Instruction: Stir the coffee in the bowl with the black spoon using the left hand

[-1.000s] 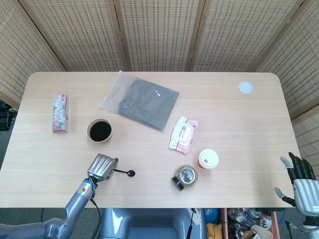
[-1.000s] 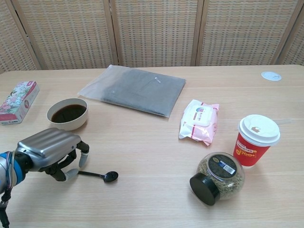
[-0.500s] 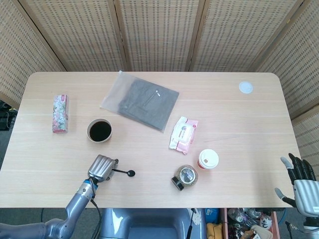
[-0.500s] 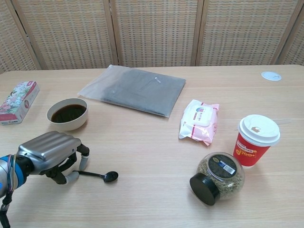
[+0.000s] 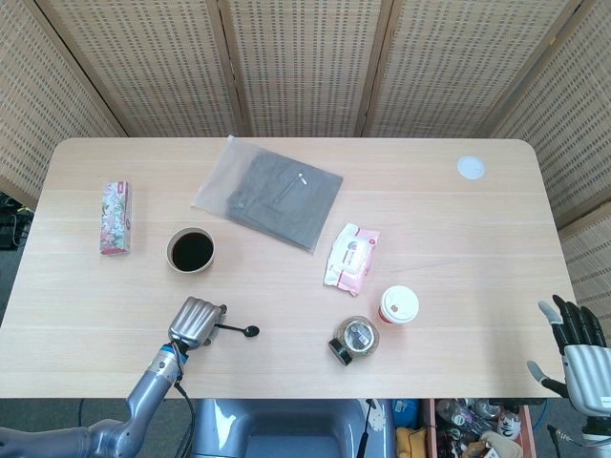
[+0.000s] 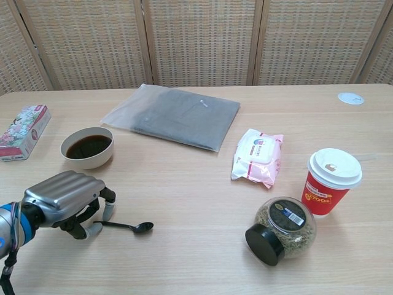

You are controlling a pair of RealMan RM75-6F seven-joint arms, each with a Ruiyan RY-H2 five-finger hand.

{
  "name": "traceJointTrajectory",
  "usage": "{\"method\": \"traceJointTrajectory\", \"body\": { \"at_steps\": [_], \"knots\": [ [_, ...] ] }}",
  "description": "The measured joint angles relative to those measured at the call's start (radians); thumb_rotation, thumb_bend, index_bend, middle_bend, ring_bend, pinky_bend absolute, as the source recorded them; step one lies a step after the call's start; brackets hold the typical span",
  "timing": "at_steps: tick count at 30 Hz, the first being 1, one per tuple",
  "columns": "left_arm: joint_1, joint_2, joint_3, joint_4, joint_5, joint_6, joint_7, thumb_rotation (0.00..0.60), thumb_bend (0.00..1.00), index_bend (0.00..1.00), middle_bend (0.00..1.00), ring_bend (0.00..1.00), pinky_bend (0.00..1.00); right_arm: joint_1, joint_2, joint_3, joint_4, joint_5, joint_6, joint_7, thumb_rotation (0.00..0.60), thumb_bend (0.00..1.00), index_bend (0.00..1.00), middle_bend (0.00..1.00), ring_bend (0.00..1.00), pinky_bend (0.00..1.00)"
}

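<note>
The black spoon (image 6: 128, 227) (image 5: 239, 330) lies flat on the table near the front left, its bowl end pointing right. My left hand (image 6: 61, 195) (image 5: 195, 321) is curled over the handle's left end and pinches it between thumb and a finger. The cream bowl (image 6: 87, 148) (image 5: 191, 251) of dark coffee stands a short way behind the hand, apart from it. My right hand (image 5: 571, 339) hangs off the table's right front corner, fingers spread, holding nothing; the chest view does not show it.
A glass jar with a black lid (image 6: 281, 229) lies on its side at front right beside a red paper cup (image 6: 331, 180). A pink wipes pack (image 6: 259, 157), a bagged grey cloth (image 6: 173, 115) and a floral box (image 6: 24, 131) lie further back.
My left hand has sunk slightly over the spoon handle. The spoon, bowl and right hand have barely moved.
</note>
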Motion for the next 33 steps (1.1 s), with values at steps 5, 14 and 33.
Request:
{"method": "traceJointTrajectory", "body": {
  "at_steps": [5,14,33],
  "knots": [
    [0.001,-0.003,0.001,0.003,0.001,0.002,-0.002,0.6,0.39,0.52,0.85,0.77,0.71,0.0,0.001,0.0,0.0,0.0,-0.001,0.001,0.6,0.36,0.1,0.12,0.0,0.01],
    [0.005,-0.009,0.002,0.011,0.01,0.014,-0.01,0.6,0.39,0.52,0.85,0.77,0.71,-0.001,0.002,-0.001,-0.001,0.0,-0.001,0.002,0.6,0.36,0.11,0.13,0.0,0.01],
    [0.008,-0.026,0.004,0.039,0.005,0.007,-0.011,0.6,0.39,0.52,0.85,0.77,0.71,-0.007,0.005,-0.001,0.001,0.002,0.002,0.007,0.6,0.36,0.12,0.13,0.0,0.01]
  ]
}}
